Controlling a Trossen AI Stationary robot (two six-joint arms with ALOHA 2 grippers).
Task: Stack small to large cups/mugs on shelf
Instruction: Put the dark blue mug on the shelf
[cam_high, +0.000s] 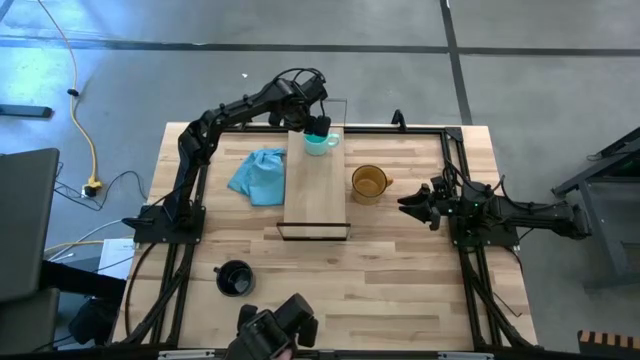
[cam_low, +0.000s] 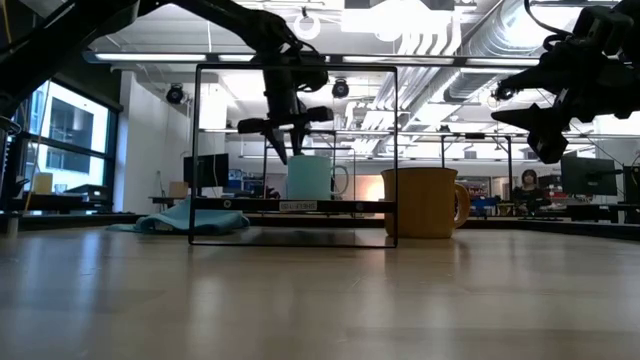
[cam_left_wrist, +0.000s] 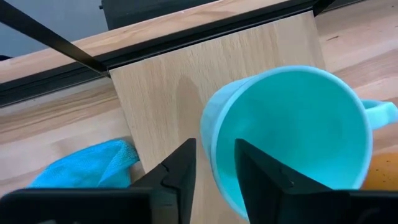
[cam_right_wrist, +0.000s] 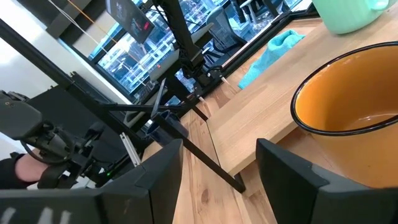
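At the far end of the shelf (cam_high: 316, 185), the left gripper (cam_high: 316, 126) stands over the teal mug (cam_high: 322, 143), which sits upright on the plank. Its jaws are parted by a narrow gap straddling the mug's rim, one finger inside and one outside, and whether they press the wall cannot be told. Risk, in my judgement: lifting away with a finger dragging the rim would tip the mug or nudge it off the plank's far edge.

Left of the shelf lies a light blue cloth (cam_high: 258, 175), just beside the plank; it could snag any mug carried low over it. The black mug (cam_high: 235, 279) stands well apart on the near left of the table (cam_high: 400, 290), not yet shelved.

Right of the shelf, the amber-orange mug (cam_high: 369, 183) rests on the tabletop just beside the plank. The right gripper (cam_high: 412, 207) hovers near it, jaws partly open and holding nothing. A careless approach could shove this mug against the shelf's black wire frame (cam_high: 314, 233).

The table is pale butcher-block wood, bordered by black rails. Beyond it is an open workshop with ceiling lights and ducting; a person (cam_low: 524, 186) sits far off at right.
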